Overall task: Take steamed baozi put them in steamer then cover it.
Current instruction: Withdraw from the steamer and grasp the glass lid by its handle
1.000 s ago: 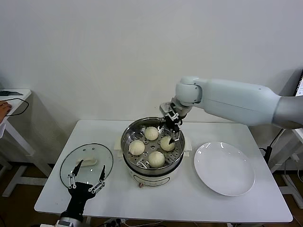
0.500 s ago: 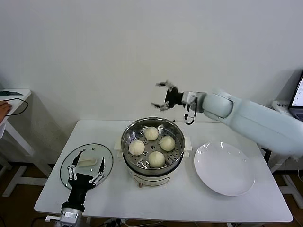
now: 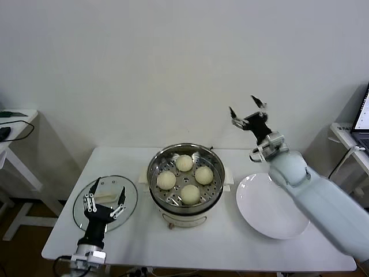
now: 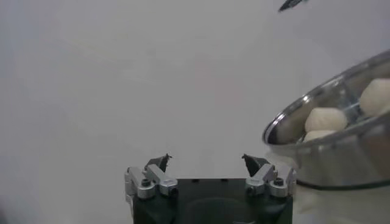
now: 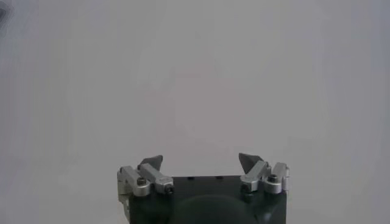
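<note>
— Grippers first: where are they, and is either one carrying anything?

— Neither. Right gripper (image 3: 248, 113) is raised in the air above the table's back edge, over the gap between steamer and plate, jaws spread wide and empty. Left gripper (image 3: 104, 201) is held well above the table's front left corner, jaws also spread and empty, poised over the near rim of the glass lid (image 3: 105, 202).

— And the buns?

— All four buns (image 3: 184, 178) sit on the holed tray inside the steamer (image 3: 185, 180), which stands at the middle of the table. The white plate (image 3: 273, 205) toward the right edge has nothing on it.

— So the loading is finished?

— By my reading, yes. What remains is the covering: the steamer is open on top, and the lid lies flat on the table near the left edge, well apart from it.

— Who would take the lid?

— Likely the left gripper, since it is right there, but it has no hold on the cream handle (image 3: 104, 197).
</note>
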Controlling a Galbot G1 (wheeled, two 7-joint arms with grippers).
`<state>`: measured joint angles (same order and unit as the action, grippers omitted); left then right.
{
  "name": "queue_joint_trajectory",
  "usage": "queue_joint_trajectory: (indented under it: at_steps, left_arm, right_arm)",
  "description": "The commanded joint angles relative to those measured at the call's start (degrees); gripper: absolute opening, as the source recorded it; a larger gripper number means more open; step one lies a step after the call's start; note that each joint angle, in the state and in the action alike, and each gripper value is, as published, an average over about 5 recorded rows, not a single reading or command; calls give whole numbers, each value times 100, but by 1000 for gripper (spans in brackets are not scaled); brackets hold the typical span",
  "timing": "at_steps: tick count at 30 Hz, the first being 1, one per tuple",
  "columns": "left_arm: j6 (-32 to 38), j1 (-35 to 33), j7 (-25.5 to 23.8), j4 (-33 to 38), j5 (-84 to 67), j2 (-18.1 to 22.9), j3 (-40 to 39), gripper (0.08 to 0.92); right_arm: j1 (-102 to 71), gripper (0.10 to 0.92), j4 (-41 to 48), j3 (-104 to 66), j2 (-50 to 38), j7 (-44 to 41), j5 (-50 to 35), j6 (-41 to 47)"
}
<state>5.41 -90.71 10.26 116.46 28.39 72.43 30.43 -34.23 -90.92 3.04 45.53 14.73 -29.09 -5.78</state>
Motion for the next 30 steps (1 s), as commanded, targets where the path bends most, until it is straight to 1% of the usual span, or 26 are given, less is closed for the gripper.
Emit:
queue_joint_trajectory:
  at_steps: [1,7,12,20,30]
  left_arm:
    - [59,542,250,-1239,2105,-142,245,823]
    - [-114,773,262,-1966,3173,-327,324,823]
    - [62,918,393,-2537,3745,-416,336,823]
    - [190,1117,528,-2971,3860,-434,259,823]
    - [388,1542,747,-3483,4072,-381,262,823]
  right_arm:
    - [-3316,823,-89,-3124,1269,137,490,-807]
    - [-3865,823,-261,-3285,1841,-60,725,-1074]
    - [-3961,823,-271,-3170,2128,-163,966,-1099]
    - [-3885,823,-187,-3068,2295,-177,1127,-1079]
    - [-3976,823,-203,-3088,2322,-219,1195,-1090]
